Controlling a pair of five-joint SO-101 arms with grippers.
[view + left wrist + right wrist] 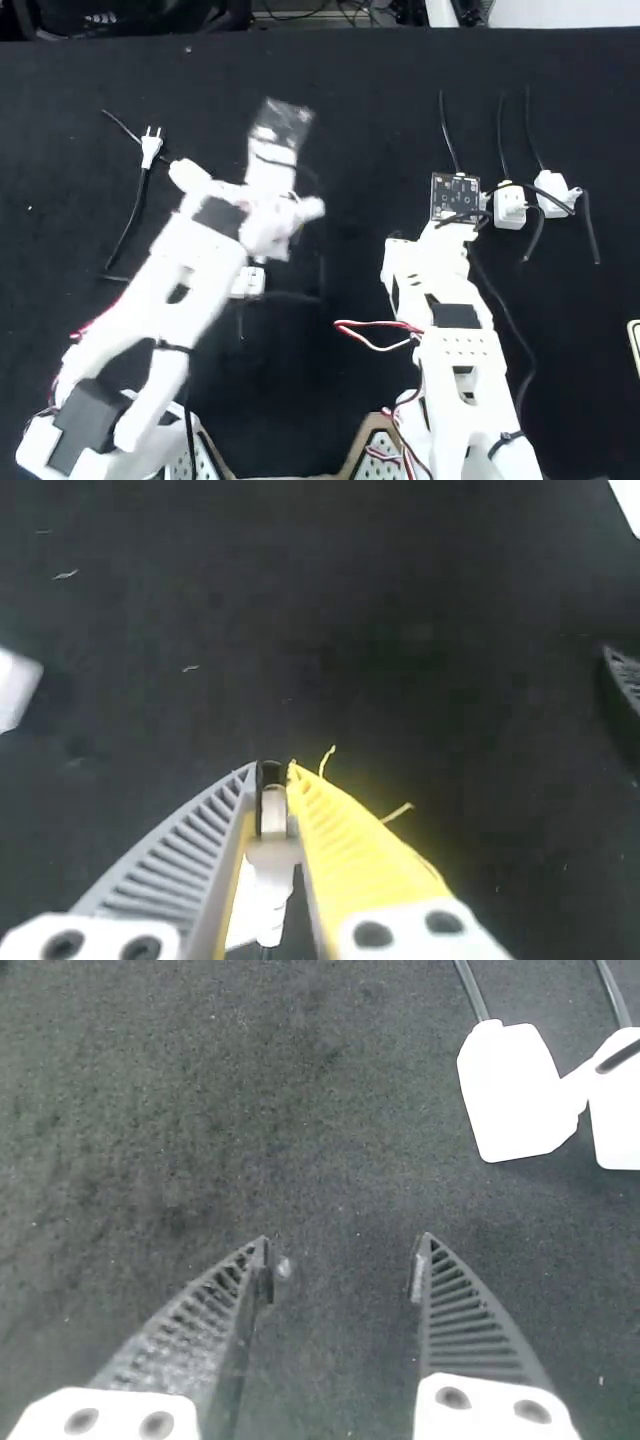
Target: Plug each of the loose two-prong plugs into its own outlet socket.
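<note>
Black cloth covers the counter I'm working over. My left pincer is clenched on one white plug, held above the cloth around mid-counter, I judge for plugging into the loose outlet socket on the left. A second plug lies loose at the far left, its cable trailing nearward. My right pincer hangs released just left of the other sockets, likely to steady them. Whether any socket is already filled, I cannot tell.

1. The bare black cloth-covered bench lay open between both arms.
2. Three white boxy outlet sockets with thin black cords crowded the far right, beside the right end effector, whose fingers stood apart.
3. A loose white two-prong plug on its cord lay far left. The left end effector, clamped on a small white plug, hung mid-bench.
</note>
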